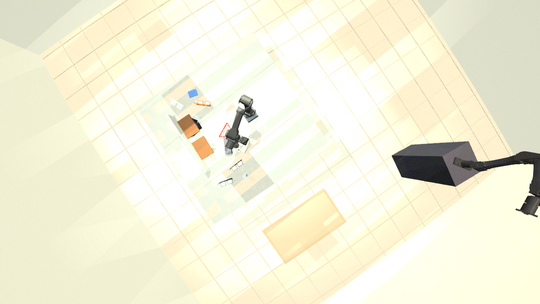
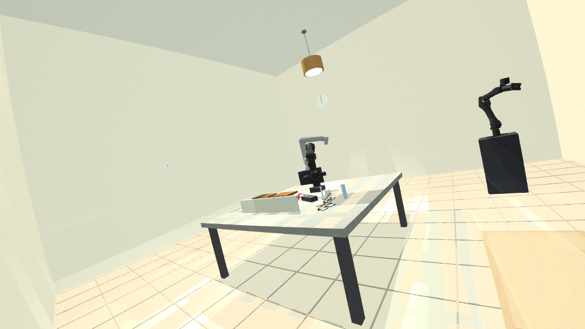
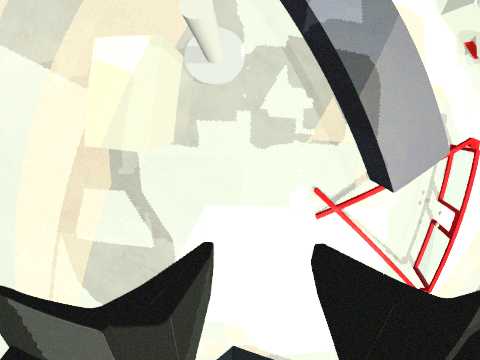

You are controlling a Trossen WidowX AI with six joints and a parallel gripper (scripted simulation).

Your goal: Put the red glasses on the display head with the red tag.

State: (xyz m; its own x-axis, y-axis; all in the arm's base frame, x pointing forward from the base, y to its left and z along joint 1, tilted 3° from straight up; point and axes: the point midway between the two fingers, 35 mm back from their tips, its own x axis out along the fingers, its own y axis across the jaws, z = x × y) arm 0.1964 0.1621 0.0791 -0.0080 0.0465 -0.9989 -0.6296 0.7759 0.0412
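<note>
The red glasses are beside the dark grey box, their temples crossing near the tips. In the wrist view the box hides part of one temple. My gripper is open with nothing between its fingertips; the glasses lie to the right of the fingers there. In the top view the arm covers part of the glasses. I cannot make out either display head or its face clearly. A small red piece shows at the wrist view's right edge; I cannot tell whether it is the tag.
Two brown panels stand by a low pale wall. A cream block and a white post are near my gripper. Orange glasses, a blue box, two black pairs and a blue cylinder lie farther off.
</note>
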